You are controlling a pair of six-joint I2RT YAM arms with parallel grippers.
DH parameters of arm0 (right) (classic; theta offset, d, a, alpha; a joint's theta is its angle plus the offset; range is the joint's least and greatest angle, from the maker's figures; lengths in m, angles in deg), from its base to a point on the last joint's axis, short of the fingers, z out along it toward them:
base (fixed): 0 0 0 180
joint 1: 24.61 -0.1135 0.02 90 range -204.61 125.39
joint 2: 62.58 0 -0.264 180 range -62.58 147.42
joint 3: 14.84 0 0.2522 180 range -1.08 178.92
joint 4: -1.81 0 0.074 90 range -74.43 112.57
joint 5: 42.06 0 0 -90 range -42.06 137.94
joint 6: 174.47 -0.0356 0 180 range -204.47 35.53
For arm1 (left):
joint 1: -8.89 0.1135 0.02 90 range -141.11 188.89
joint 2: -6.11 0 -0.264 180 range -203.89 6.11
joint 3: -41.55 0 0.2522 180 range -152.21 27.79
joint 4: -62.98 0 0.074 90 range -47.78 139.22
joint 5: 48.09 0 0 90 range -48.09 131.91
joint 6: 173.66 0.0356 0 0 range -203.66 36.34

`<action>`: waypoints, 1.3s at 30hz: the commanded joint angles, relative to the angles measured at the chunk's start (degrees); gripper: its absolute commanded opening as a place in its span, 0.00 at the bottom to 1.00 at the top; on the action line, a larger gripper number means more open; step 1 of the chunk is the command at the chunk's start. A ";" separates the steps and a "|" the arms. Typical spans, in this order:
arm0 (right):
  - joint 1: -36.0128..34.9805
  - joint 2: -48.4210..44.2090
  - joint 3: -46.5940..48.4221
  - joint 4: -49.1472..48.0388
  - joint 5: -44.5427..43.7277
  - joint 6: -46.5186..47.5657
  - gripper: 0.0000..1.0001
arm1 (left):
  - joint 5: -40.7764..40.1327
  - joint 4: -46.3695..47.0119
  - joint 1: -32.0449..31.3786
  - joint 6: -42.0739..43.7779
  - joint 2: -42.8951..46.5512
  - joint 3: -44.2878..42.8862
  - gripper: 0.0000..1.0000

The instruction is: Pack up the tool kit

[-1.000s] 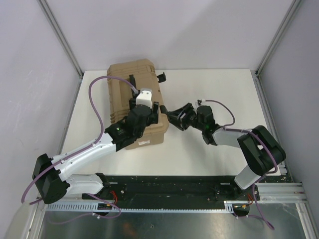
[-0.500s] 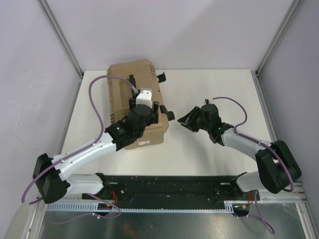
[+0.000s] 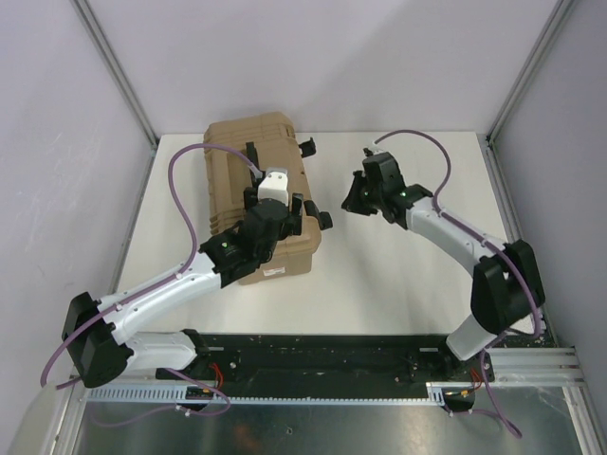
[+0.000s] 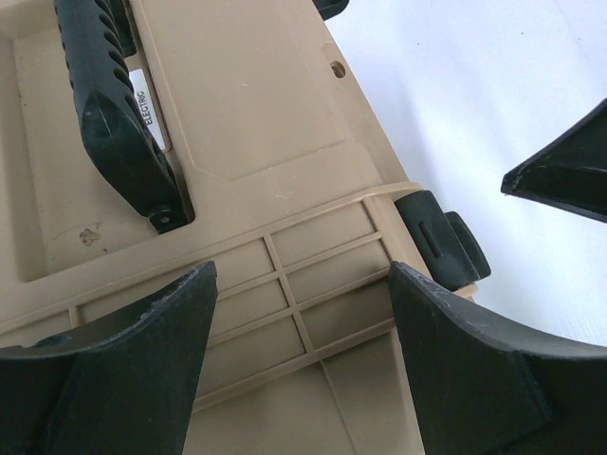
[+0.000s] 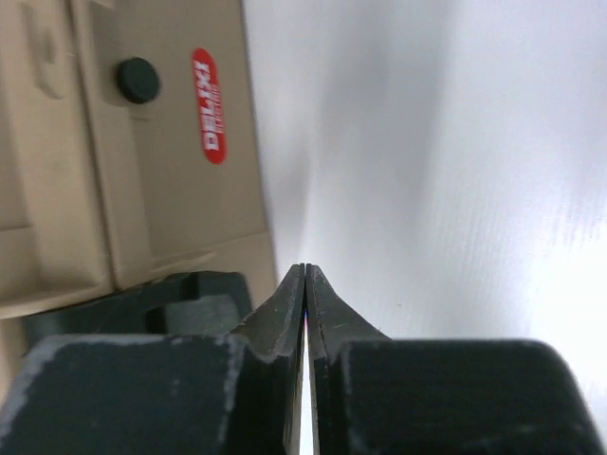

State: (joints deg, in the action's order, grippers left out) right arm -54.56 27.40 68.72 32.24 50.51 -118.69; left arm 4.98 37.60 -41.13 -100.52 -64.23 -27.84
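The tool kit [image 3: 242,171] is a tan plastic box lying with its lid down at the table's left-centre. Its black handle [image 4: 114,104] runs along the top. My left gripper [image 3: 296,216] hovers over the box's near right end. Its jaws are open and straddle the ribbed lid [image 4: 299,284] with nothing between them. A black latch [image 4: 441,242] sticks out at that corner. My right gripper [image 3: 350,204] is off to the right of the box, apart from it. In the right wrist view the right gripper [image 5: 305,275] is shut and empty above the white table. No tools show.
A second black latch [image 3: 308,145] juts from the box's far right corner. A red label [image 5: 209,104] marks the box's side wall. The table [image 3: 417,275] is white, with grey walls on three sides. The tip of the right gripper [image 4: 564,175] shows in the left wrist view.
My right arm has swung back and away from the box's near right corner, and its jaws have gone from open to shut. The left gripper has stayed over the box.
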 commanded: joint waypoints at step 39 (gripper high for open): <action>-9.41 21.18 19.86 19.50 6.64 10.61 0.00 | 18.47 -11.63 -1.63 -4.26 -5.61 6.08 0.68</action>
State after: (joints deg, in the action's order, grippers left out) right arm -60.97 46.65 89.37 57.22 50.99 -106.23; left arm 7.12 38.24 -41.04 -100.11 -64.37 -27.62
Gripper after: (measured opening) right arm 0.009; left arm 0.696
